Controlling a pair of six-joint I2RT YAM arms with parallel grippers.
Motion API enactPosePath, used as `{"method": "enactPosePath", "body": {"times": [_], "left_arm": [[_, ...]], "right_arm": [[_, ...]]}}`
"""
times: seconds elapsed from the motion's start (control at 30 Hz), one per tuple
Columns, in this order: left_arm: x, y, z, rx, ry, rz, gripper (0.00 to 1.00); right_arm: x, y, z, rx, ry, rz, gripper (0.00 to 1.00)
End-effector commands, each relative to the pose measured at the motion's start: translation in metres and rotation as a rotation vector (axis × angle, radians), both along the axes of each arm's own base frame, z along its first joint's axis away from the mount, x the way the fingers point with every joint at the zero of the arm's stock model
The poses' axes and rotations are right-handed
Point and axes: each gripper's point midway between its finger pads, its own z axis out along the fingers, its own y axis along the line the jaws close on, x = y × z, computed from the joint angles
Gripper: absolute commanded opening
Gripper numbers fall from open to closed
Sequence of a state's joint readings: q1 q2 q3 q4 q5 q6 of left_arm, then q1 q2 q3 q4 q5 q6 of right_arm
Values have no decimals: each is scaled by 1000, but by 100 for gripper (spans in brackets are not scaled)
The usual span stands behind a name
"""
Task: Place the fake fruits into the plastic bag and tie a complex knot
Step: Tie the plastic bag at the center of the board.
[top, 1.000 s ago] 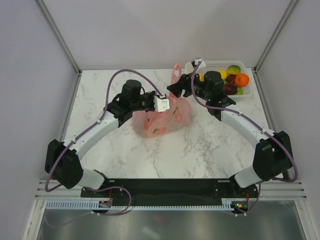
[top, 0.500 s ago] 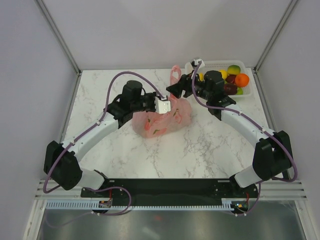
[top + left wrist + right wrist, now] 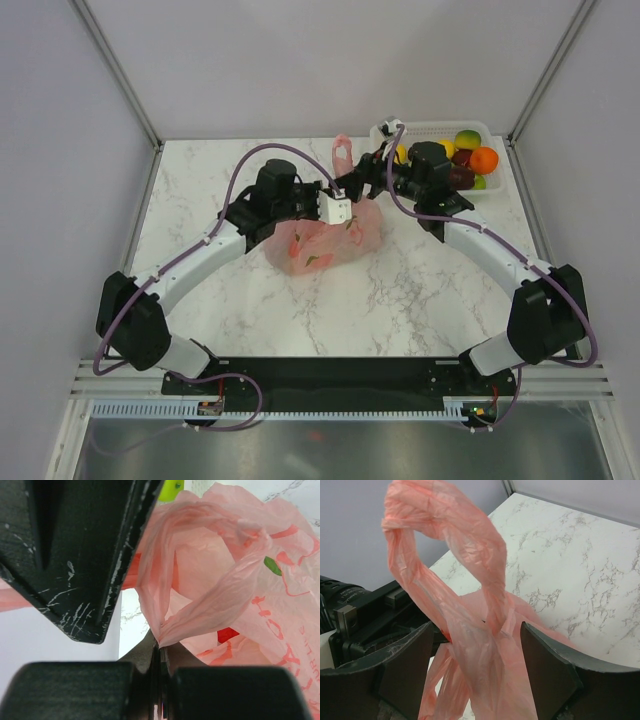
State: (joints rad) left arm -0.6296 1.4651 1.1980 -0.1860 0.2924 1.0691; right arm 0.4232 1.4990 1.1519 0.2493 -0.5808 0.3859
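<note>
While left gripper (image 3: 159, 655) clamps the plastic bag (image 3: 325, 240) taut, we straddle its handle loop (image 3: 445, 545) with right gripper (image 3: 475, 630) open, for knotting.

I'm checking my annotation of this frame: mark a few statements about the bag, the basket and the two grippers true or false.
1. The left gripper is shut on a fold of the plastic bag. True.
2. The right gripper is clamped shut. False: its fingers stand open either side of a handle loop.
3. The white basket is empty. False: fake fruits lie in it.
4. The plastic bag lies on the table. True.
</note>
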Motion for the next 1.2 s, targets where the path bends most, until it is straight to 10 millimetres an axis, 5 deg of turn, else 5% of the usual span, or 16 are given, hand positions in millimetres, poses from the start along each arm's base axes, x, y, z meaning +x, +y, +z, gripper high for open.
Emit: {"method": "enactPosePath", "body": {"times": [0.0,0.37,0.9,1.17], "left_arm": [[12,1,24,15,-92,17,2],[11,-1,35,-11,-98,19,2],[20,-4,37,-3,-103,70,2],[16,-8,35,-20,-78,68,2]], "right_arm": [[-13,1,14,7,-50,45,78],[-12,3,-13,-70,-44,52,79],[-14,-1,-23,-119,-48,39,73],[-17,-8,-20,-120,-59,2,81]]}}
